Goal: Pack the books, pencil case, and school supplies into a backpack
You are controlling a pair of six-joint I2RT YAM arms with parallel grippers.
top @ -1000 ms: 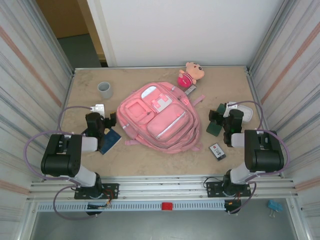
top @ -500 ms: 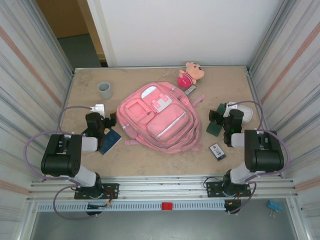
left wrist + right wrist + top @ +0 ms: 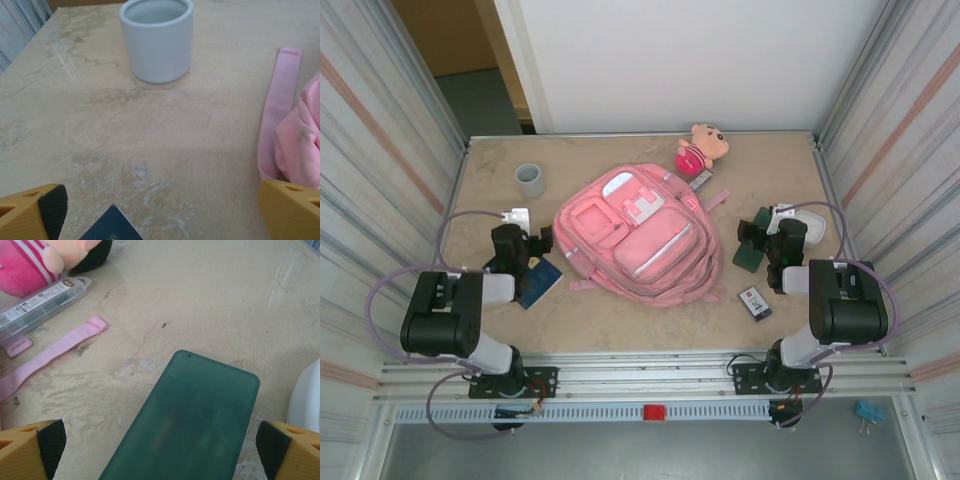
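The pink backpack lies flat in the middle of the table, and its strap shows in the left wrist view. A navy-blue book lies to its left, under my left gripper. That gripper is open, with nothing between its fingers. My right gripper hangs open over a dark green pencil case without touching it. A black piece with white markings lies near the front right. A slim clear box lies beside the backpack's top.
A grey cup stands at the back left, straight ahead of my left gripper. A pink plush doll sits at the back. A white rounded thing lies by the right gripper.
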